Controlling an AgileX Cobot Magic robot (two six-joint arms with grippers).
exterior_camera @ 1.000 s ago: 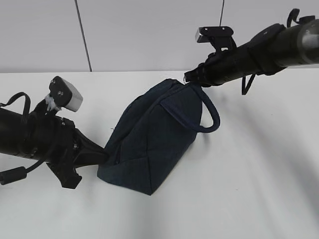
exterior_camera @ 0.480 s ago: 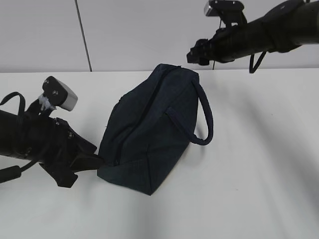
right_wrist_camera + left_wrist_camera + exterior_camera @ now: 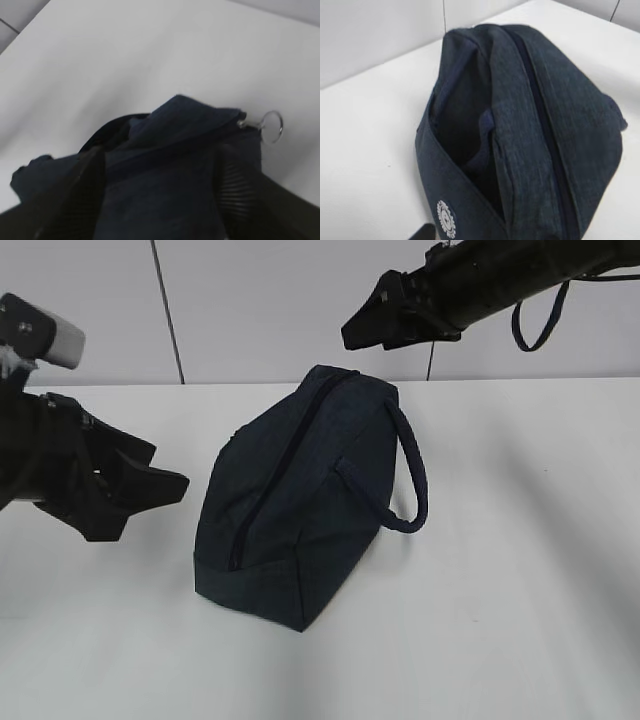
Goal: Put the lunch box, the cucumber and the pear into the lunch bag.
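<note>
The dark navy lunch bag (image 3: 290, 510) stands on the white table with its top zipper (image 3: 285, 465) shut and its loop handle (image 3: 410, 475) hanging to the right. My left gripper (image 3: 165, 475) is open and empty, a little left of the bag's near end. My right gripper (image 3: 358, 330) is open and empty, in the air above the bag's far end. In the right wrist view its fingers (image 3: 82, 195) stand wide apart over the bag (image 3: 170, 165), with the metal ring pull (image 3: 272, 127) sticking out from the end of its zipper. The left wrist view shows the bag's end (image 3: 530, 125). The lunch box, cucumber and pear are out of view.
The white table (image 3: 520, 570) stretches round the bag on all sides. A pale wall (image 3: 250, 300) with a dark seam rises behind the table's far edge.
Both grippers have let go of the bag. The left one has drawn back left and up, the right one has risen. The bag has settled and its handle has dropped.
</note>
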